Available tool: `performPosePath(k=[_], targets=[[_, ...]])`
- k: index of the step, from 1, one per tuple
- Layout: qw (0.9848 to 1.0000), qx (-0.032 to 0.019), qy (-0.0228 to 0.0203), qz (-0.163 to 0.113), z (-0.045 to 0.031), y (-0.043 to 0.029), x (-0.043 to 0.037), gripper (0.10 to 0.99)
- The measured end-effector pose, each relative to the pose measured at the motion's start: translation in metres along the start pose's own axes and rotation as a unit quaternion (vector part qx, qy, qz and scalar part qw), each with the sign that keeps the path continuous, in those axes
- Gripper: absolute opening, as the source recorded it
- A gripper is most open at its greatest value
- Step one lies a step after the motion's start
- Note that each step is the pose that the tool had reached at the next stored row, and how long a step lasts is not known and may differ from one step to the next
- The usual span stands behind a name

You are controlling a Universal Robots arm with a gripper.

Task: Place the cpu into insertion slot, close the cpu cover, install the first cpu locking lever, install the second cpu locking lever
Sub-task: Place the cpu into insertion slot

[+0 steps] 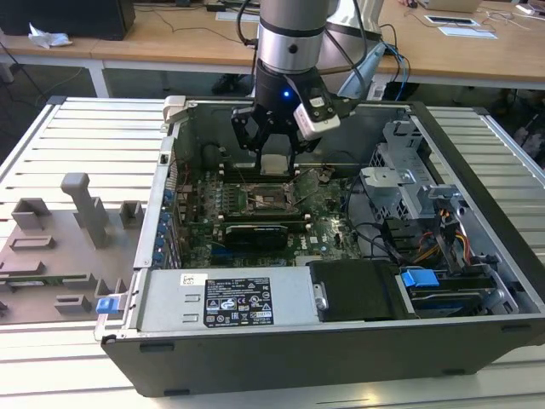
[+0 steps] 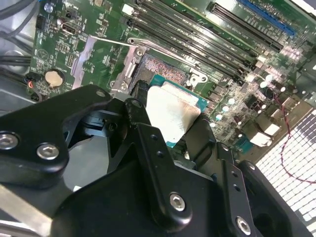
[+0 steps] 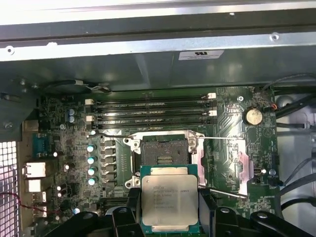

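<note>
- In the exterior view, the pincer point(image 1: 275, 162) is hanging inside the open computer case point(image 1: 341, 354). It is clamped on the chip point(image 1: 274, 164) by two opposite edges and is carrying it flat with the metal top up. That grip is probably leaving the underside free to meet the socket point(image 1: 271, 201), which is lying just below on the green board point(image 1: 332, 230). The chip is hovering over it and is not yet seated.
- The case is lying on its side on a slatted metal counter point(image 1: 77, 128), so the board is facing up toward the arm. A grey tray of holders point(image 1: 51, 247) is sitting beside the case at the exterior view's left. Wooden desks point(image 1: 170, 38) are standing behind.
- In the second wrist view, the black fingers point(image 2: 143, 133) are pressing on either side of the chip point(image 2: 173, 116). The socket point(image 2: 160, 69) is showing just beyond it, with its brownish contacts lying uncovered.
- In the first wrist view, the chip point(image 3: 169, 197) is sitting square to the socket point(image 3: 164, 150), with its edges running parallel to the frame, which looks like lining up for a straight drop. It is overlapping the socket's near edge rather than lying centred over it. A thin wire lever point(image 3: 224, 138) is lying swung out across the board beside the socket, apparently to free the way down. The memory slots point(image 3: 150, 111) are running beyond the socket, and a coin battery point(image 3: 253, 116) is sitting near their end.
</note>
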State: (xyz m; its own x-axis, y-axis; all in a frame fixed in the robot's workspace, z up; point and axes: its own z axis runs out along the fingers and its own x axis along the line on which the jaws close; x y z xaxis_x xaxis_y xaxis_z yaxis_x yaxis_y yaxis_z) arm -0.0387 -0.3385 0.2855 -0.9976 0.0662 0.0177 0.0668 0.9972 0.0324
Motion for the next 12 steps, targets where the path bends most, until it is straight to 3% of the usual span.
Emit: performPosePath(k=[6,9,12], targets=[[0.9987,-0.0006,-0.0016,0.051,0.0001,0.0,0.0,0.545],[0.9952,-0.0014,-0.0031,0.097,0.0002,0.0,0.0,0.545],[0.9923,-0.0019,-0.004,0.124,0.0004,0.0,0.0,0.545]])
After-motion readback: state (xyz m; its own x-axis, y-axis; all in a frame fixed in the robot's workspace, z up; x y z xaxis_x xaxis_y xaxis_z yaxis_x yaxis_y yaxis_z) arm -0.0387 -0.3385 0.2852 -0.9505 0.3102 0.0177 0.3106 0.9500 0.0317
